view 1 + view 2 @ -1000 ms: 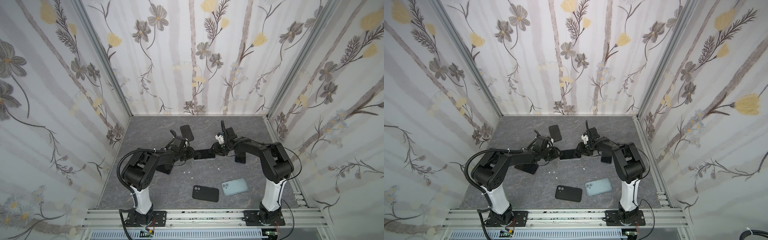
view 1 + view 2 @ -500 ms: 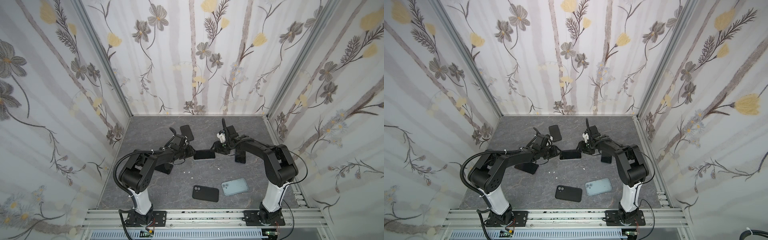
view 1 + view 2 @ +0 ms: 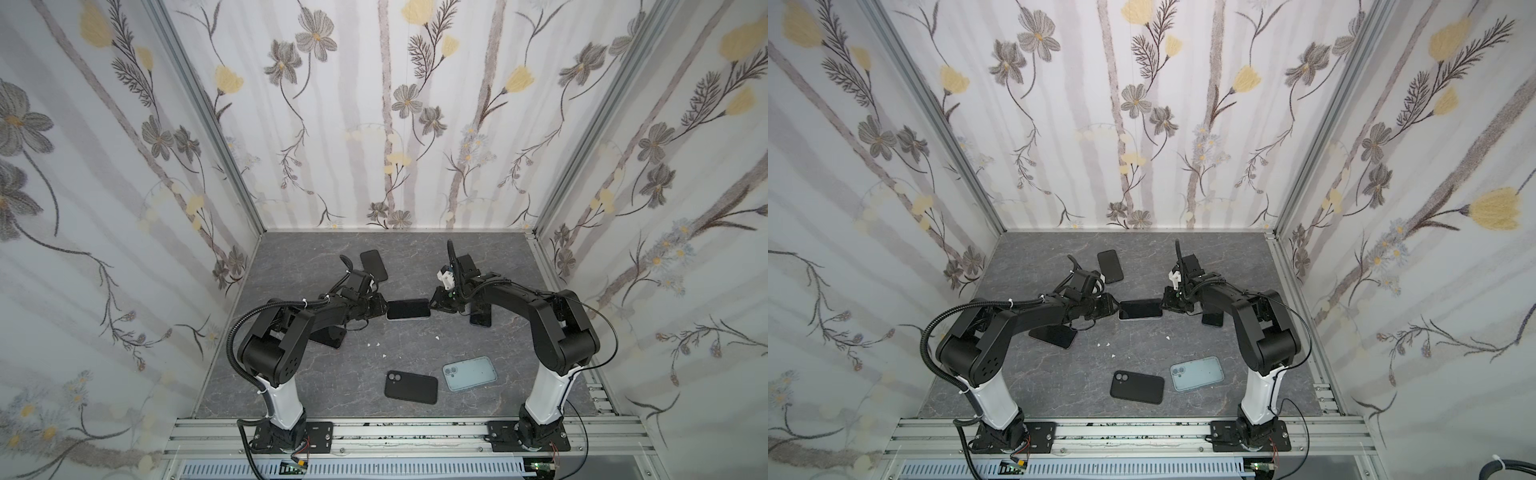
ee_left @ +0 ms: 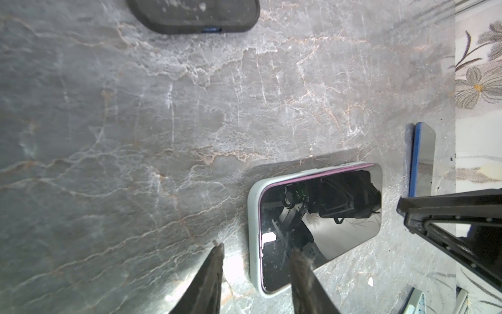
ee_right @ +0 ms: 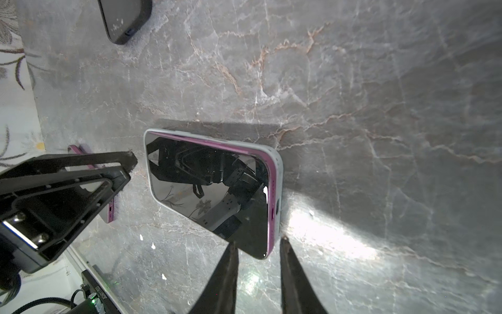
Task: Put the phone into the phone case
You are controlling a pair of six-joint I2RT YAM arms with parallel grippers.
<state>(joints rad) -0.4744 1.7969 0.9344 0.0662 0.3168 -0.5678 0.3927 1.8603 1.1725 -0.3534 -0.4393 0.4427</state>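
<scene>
The phone (image 3: 408, 309) (image 3: 1140, 309), dark-screened with a purple rim, lies screen up mid-table in a pale phone case (image 4: 253, 231). Its purple edge (image 5: 270, 190) still stands proud of the case rim (image 5: 277, 168) along one long side and one end. My left gripper (image 3: 381, 309) (image 4: 257, 252) is open at the phone's left end: one finger (image 4: 298, 263) hovers over the screen, the other (image 4: 216, 261) over bare table. My right gripper (image 3: 432, 305) (image 5: 257, 242) has its tips hovering above and beside the phone's right corner.
At the front lie a black case (image 3: 410, 387) and a pale blue case (image 3: 469, 373). A dark phone (image 3: 374, 264) lies at the back. One phone (image 3: 330, 336) sits under the left arm and another (image 3: 481, 319) by the right arm. White crumbs (image 3: 374, 345) dot the grey table.
My right gripper's jaws have narrowed and drawn back from the phone's corner. The left arm's elbow shifted slightly. The phone has stayed where it was.
</scene>
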